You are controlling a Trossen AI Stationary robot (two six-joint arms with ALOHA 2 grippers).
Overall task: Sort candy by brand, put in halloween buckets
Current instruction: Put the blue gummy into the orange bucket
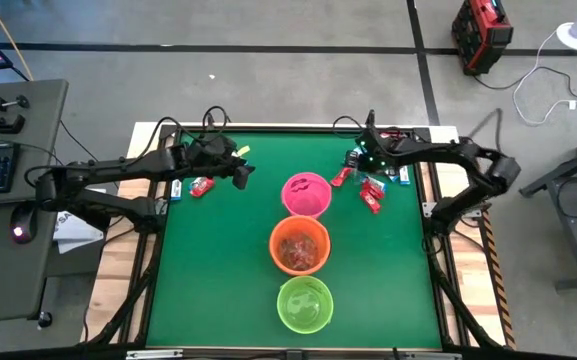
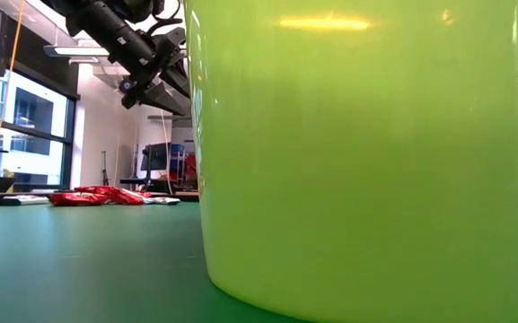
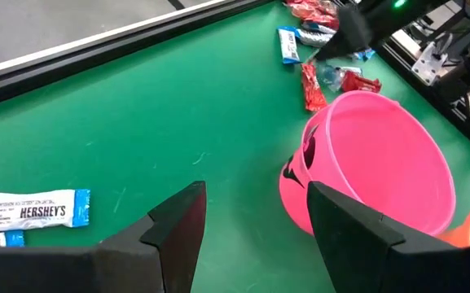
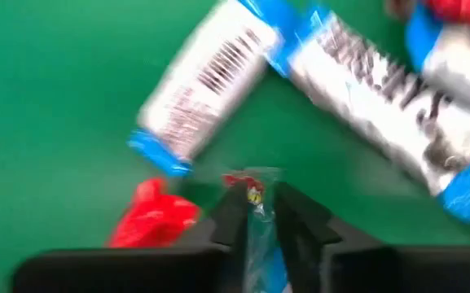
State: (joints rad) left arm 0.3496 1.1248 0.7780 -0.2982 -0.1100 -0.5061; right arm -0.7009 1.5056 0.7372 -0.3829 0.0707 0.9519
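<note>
Lime green bucket (image 2: 366, 152) stood hard against the lens and filled the frame from 12 round to 6; its wall curved down to the green table (image 2: 79, 269) at about 6. A pale streak of glare lay on it near 12.

At 9, well back on the mat, a low heap of red-wrapped candy (image 2: 97, 196) lay flat, with a pale packet (image 2: 25, 200) just beside it toward the edge.

At 11 one of my arms (image 2: 128, 40) came down from above, dark, angled toward the bucket's edge. Its fingers were hidden; I could not tell their state.

Beyond the table: tall windows (image 2: 25, 117) at 9 and a ceiling light (image 2: 70, 52) at 10.
</note>
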